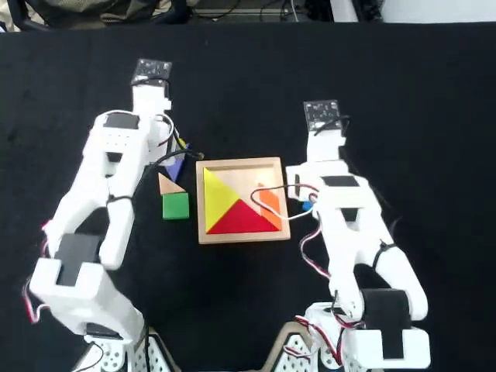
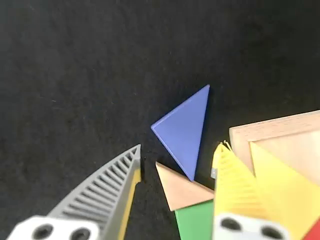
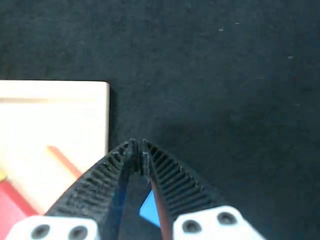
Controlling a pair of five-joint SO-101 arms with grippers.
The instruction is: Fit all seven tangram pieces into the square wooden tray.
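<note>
High: square wooden tray (image 1: 240, 229) sits mid-bench (image 1: 434, 116) with the yellow triangle (image 1: 218, 194), red triangle (image 1: 242, 221) and orange piece (image 1: 270, 203) inside. Tan triangle (image 1: 169, 184) and green square (image 1: 176, 206) lie just beside it, under my left arm.
Left wrist: left claw (image 2: 178, 147) is part open over the blue triangle (image 2: 184, 130), which lies flat near the tray corner, tip at the tan triangle's edge.
Right wrist: right claw (image 3: 137, 147) is pressed together just off the tray's edge, with a blue piece (image 3: 148, 209) beneath it.
</note>
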